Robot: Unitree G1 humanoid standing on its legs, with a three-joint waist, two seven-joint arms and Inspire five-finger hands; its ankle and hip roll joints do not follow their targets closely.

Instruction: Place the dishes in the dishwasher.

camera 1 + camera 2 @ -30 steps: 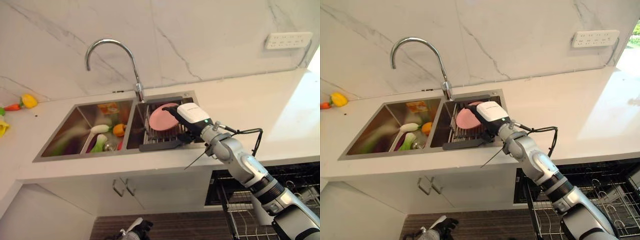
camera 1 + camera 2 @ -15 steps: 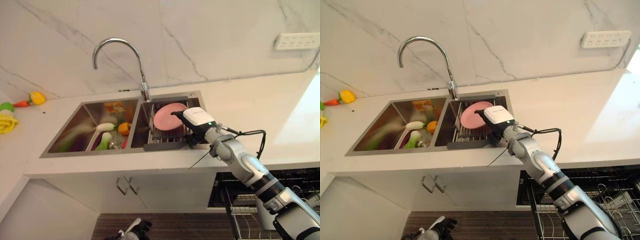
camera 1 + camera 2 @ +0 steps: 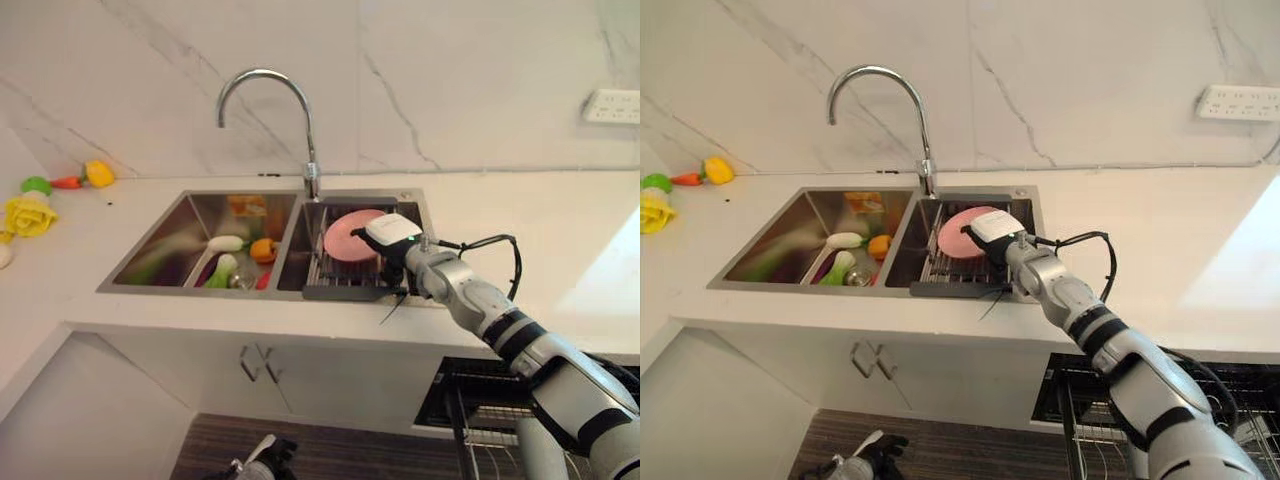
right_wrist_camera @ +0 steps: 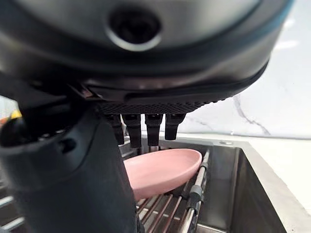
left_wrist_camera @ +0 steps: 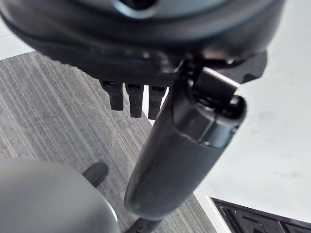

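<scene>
A pink plate [image 3: 347,236] leans in a dark drying rack [image 3: 343,289] in the right basin of the steel sink [image 3: 190,292]. My right hand [image 3: 392,232] reaches in from the right and hovers at the plate's right edge. In the right wrist view its fingers [image 4: 146,128] point straight out above the pink plate [image 4: 167,170], thumb [image 4: 73,189] alongside, with nothing held. My left hand [image 3: 262,460] hangs low over the floor, fingers [image 5: 129,97] relaxed and empty. The dishwasher's wire basket [image 3: 482,420] stands pulled out at the lower right.
A curved tap [image 3: 270,110] rises behind the sink. The left basin holds toy vegetables [image 3: 225,265]. More toy produce [image 3: 60,182] lies on the white counter at far left. A wall socket [image 3: 612,105] is at upper right. Cabinet doors [image 3: 260,365] sit below the sink.
The whole view has shifted as the camera moved. My right hand stays at the plate's right edge, a little lower than before. The plate has not left the rack.
</scene>
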